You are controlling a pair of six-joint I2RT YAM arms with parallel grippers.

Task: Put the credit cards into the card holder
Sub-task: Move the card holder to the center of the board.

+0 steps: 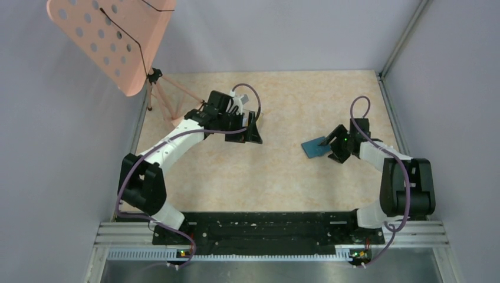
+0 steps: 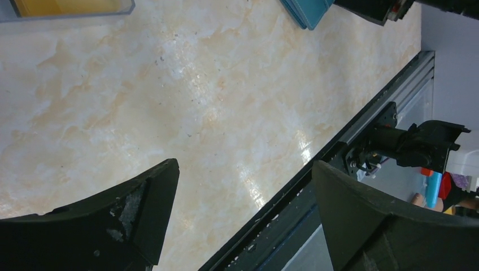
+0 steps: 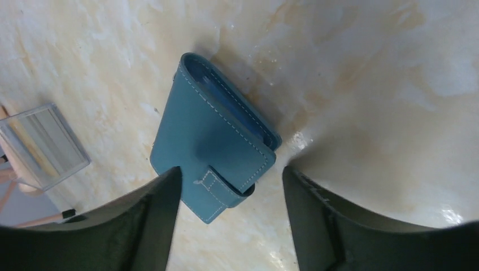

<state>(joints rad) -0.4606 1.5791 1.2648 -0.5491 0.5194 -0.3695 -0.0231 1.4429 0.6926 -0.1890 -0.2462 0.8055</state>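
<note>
Your holder [image 3: 212,135] lies flat on the table [image 3: 367,84], right of centre, folded shut with its tab [image 3: 217,186] wrapped over the edge and a strip of lighter blue lining showing along one side. No card is in it that you can see, and none lies loose on the table. The one you can make out is a yellow card [image 2: 62,5] inside the clear box [image 2: 129,8], at the top corner of the left wrist view. Whether other cards sit with it is not visible. By that reckoning the task has barely begun: the holder has to be opened, each card has to come out of the box, and each has to go into a pocket. Your right fingers [image 3: 135,226] are apart and low over the holder, straddling its tab corner. One fingertip is just beside the holder's edge, and on the other side there is a clear gap of bare table. You cannot tell whether the near tip is actually touching, and nothing is clamped. Your left fingers [image 2: 124,220] are spread wide above bare table, near the box but not on it, holding nothing.
</note>
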